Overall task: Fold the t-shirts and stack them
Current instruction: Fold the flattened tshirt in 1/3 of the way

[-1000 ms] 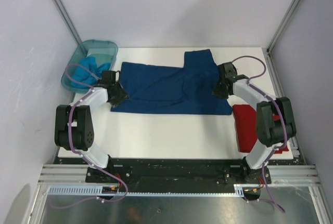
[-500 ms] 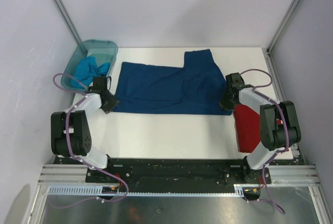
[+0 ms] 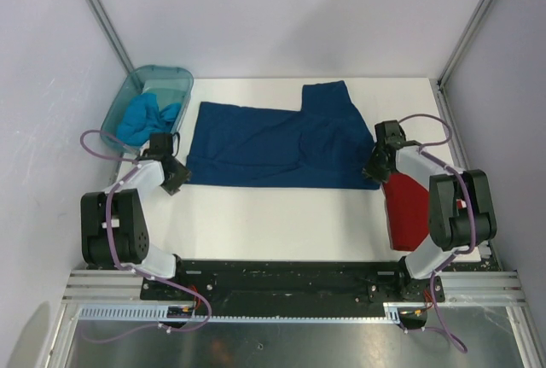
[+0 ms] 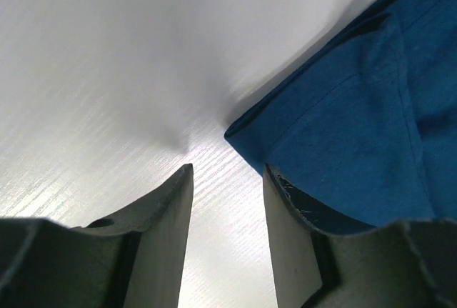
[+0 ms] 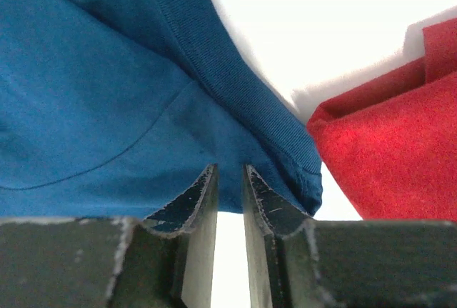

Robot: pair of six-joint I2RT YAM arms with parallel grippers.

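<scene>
A dark blue t-shirt (image 3: 273,146) lies spread flat across the white table (image 3: 273,223), with one part sticking out toward the back right. My left gripper (image 3: 175,177) is open just off the shirt's near left corner (image 4: 246,136), with only bare table between its fingers (image 4: 168,208). My right gripper (image 3: 374,169) sits at the near right corner, slightly open, its tips (image 5: 228,169) at the shirt's hem (image 5: 93,93) and holding nothing. A folded red t-shirt (image 3: 408,210) lies right beside it (image 5: 400,151).
A clear teal bin (image 3: 128,99) at the back left holds a crumpled light blue shirt (image 3: 149,116). Grey walls and metal posts enclose the table on three sides. Purple cables loop off both arms.
Both grippers drew outward and toward the near edge, the left one off the blue shirt's left corner, the right one to its right corner. The shirt lies about as flat as before.
</scene>
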